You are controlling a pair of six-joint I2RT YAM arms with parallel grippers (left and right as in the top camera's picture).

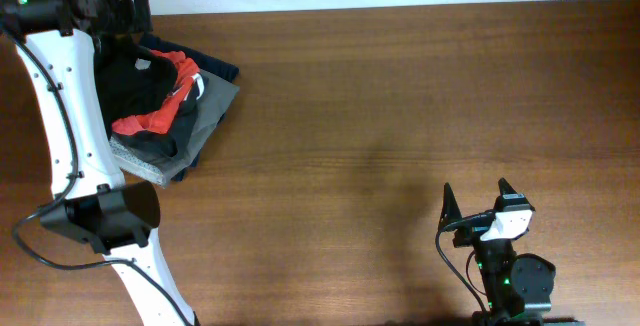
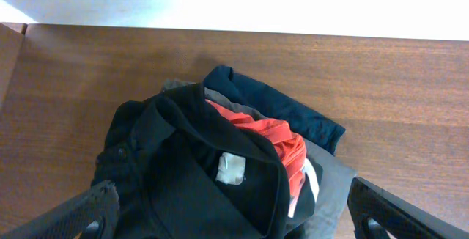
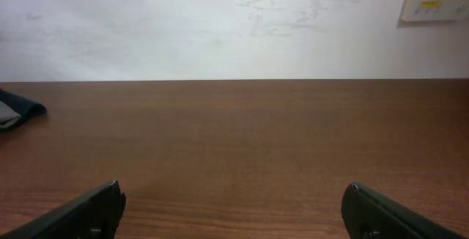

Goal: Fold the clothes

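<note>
The black shirt (image 1: 135,86) lies crumpled on top of a pile of clothes at the table's back left. In the left wrist view the black shirt (image 2: 183,173) shows its small white tag (image 2: 231,168). My left gripper (image 2: 234,221) is open, its fingers on either side of the shirt, well above it. In the overhead view the left gripper (image 1: 125,11) sits at the pile's far edge. My right gripper (image 1: 478,198) is open and empty at the front right, far from the pile; the right wrist view shows its fingers (image 3: 231,213) over bare table.
Under the shirt lie a red garment (image 1: 160,111) (image 2: 275,136), a grey folded garment (image 1: 185,136) (image 2: 330,188) and a dark blue garment (image 1: 215,66) (image 2: 278,107). The left arm's white links (image 1: 60,116) run down the left edge. A wall stands behind the table.
</note>
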